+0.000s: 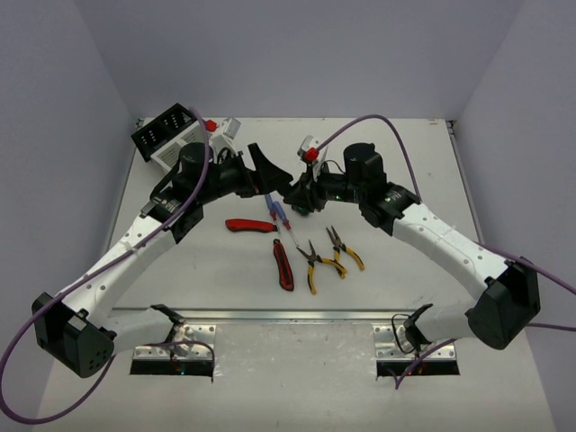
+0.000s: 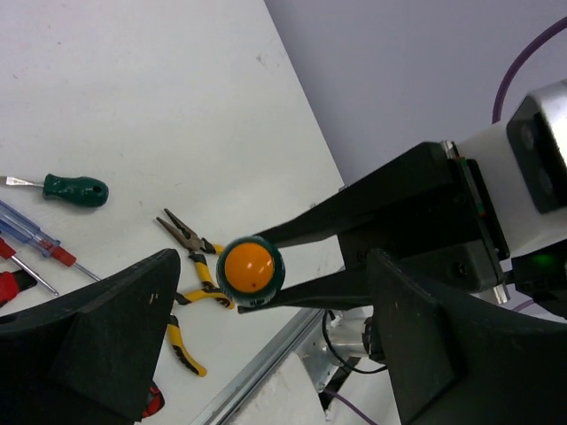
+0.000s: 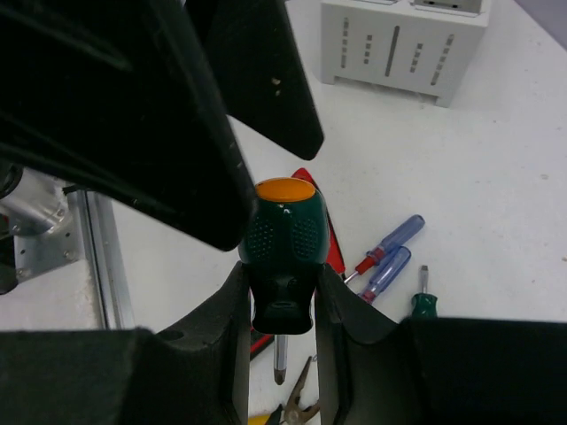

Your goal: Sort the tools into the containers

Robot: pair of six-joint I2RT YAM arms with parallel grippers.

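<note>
The right gripper is clamped tight on the stubby green-handled screwdriver with an orange cap, holding it above the white table. The left gripper faces it, fingers spread wide on either side of the cap, not touching.

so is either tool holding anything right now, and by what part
The right tool is shut on the stubby green screwdriver, gripping the lower handle near the shaft, orange cap free. The left tool is open, holding nothing.
</note>
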